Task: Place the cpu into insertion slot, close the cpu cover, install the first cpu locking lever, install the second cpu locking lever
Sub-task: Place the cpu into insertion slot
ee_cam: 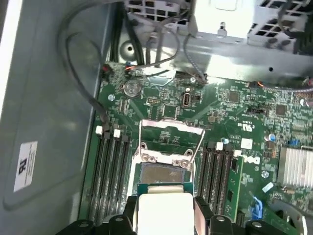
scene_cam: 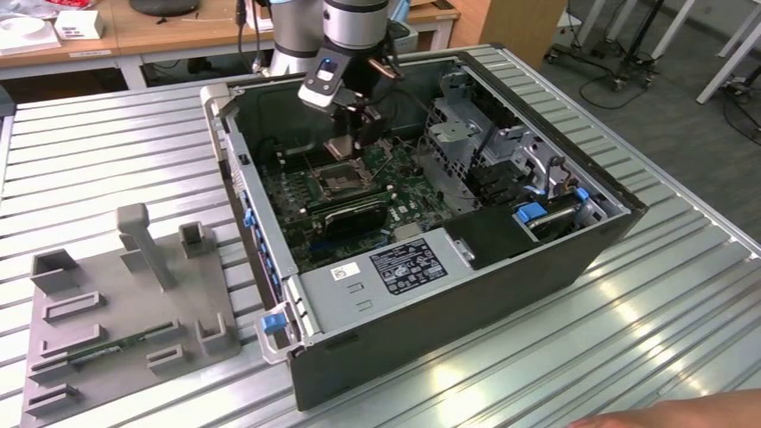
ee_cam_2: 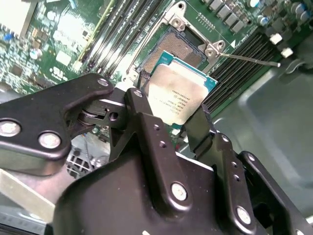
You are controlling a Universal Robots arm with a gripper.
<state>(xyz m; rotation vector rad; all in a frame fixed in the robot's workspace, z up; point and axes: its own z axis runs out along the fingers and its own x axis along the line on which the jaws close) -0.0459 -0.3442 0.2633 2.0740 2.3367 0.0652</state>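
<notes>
My gripper [ee_cam_2: 173, 100] is shut on the cpu [ee_cam_2: 182, 90], a small square chip with a dull silver top and a green edge, held by two opposite sides between black fingers [ee_cam_2: 142, 103]. In the exterior view the gripper [scene_cam: 353, 129] hangs inside the open computer case, just above the insertion slot [scene_cam: 341, 183]. The slot [ee_cam: 159, 175] is a dark square socket with a silver rim, and it is bare. The cpu [ee_cam: 164, 210] hovers over one edge of it without touching. The cpu cover [ee_cam: 164, 158] stands swung open at the far side of the slot. A thin locking lever [ee_cam_2: 249, 59] sticks out beside the slot.
Black memory slots [ee_cam: 110, 171] flank the socket on both sides. A finned heat sink [ee_cam: 296, 166], loose cables [ee_cam: 83, 73] and the grey drive cage [scene_cam: 458, 134] stand nearby. A grey parts fixture [scene_cam: 119, 294] lies at the exterior view's left. A hand [scene_cam: 678, 415] shows at the lower edge.
</notes>
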